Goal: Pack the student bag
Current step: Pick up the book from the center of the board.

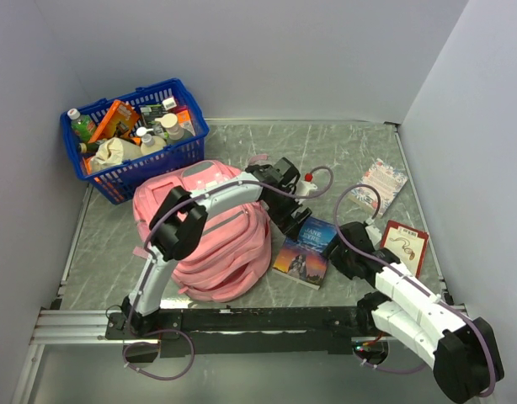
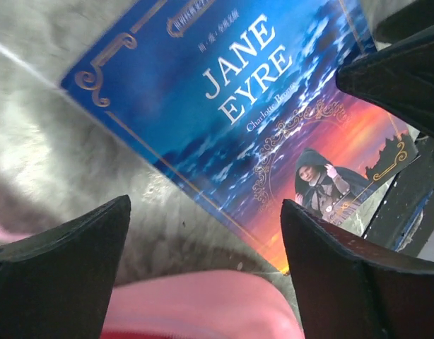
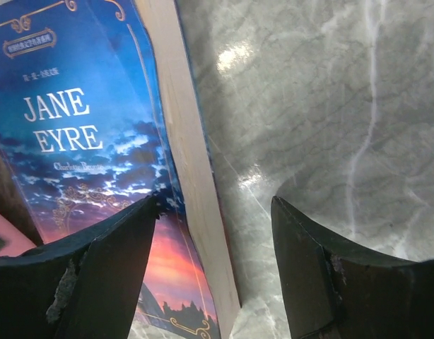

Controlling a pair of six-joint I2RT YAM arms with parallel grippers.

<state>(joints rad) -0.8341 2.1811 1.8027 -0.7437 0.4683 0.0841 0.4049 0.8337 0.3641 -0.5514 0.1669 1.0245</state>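
The grey marbled counter (image 1: pixel 351 147) carries everything here. The biggest thing on it is the student bag (image 1: pixel 237 252), a large soft pink fabric backpack slumped in a heap at the near left, partly under the left arm. It looks limp and light, and it will probably fold and sag wherever it is lifted. The cloth should give the fingers good purchase, so the sensible holds are a strap, the top loop or the lip of the zip, with one arm keeping the mouth spread while the other feeds things in. Whether the main zip is open I cannot tell. Behind it, at the far left corner, stands a blue plastic lattice basket (image 1: pixel 149 172) filled with bottles and packets. Just beside the bag's right flank lies a blue glossy paperback book (image 1: pixel 302 257) titled Jane Eyre, flat on the counter. It seems stiff and moderately heavy, with a slick cover, so it is best pinched across its page edge rather than pressed from above. Two other books, one pale and floral (image 1: pixel 381 183) and one red-bordered (image 1: pixel 406 242), lie well apart from the bag at the right. The left hand (image 2: pixel 203 212) hovers over the book's bag-side edge, fingers spread wide with nothing between them. The right hand (image 3: pixel 213 205) is low over the book's cream page edge. Its fingers are apart, one above the cover and one above bare counter, and they are not clamped on anything.
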